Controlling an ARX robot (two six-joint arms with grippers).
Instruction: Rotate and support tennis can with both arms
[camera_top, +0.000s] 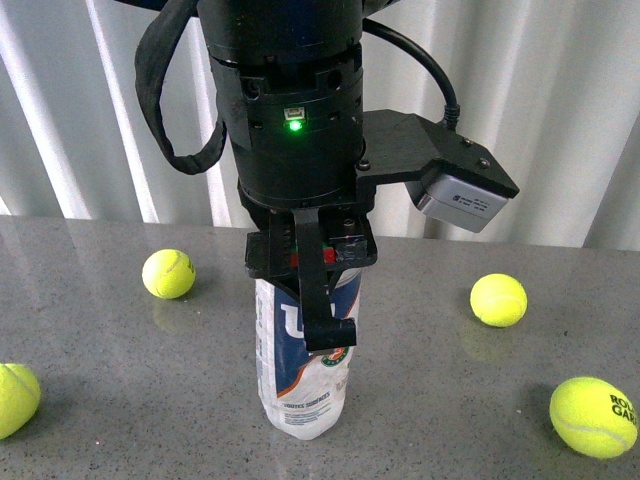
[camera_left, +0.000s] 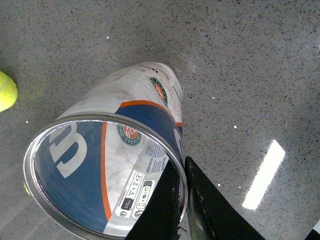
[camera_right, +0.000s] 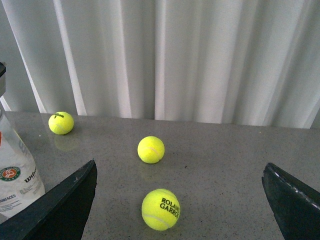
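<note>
The left gripper pinches the tennis can's rim, probably to keep it standing on the table. The right gripper waits wide open beside it.

A grey speckled table carries the upright tennis can and five tennis balls.

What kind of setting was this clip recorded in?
Probably an indoor lab or demo space, not a court: a speckled grey tabletop backed by a pleated white curtain, with loose tennis balls scattered around an upright tennis can gripped at its rim by the left end effector.
</note>
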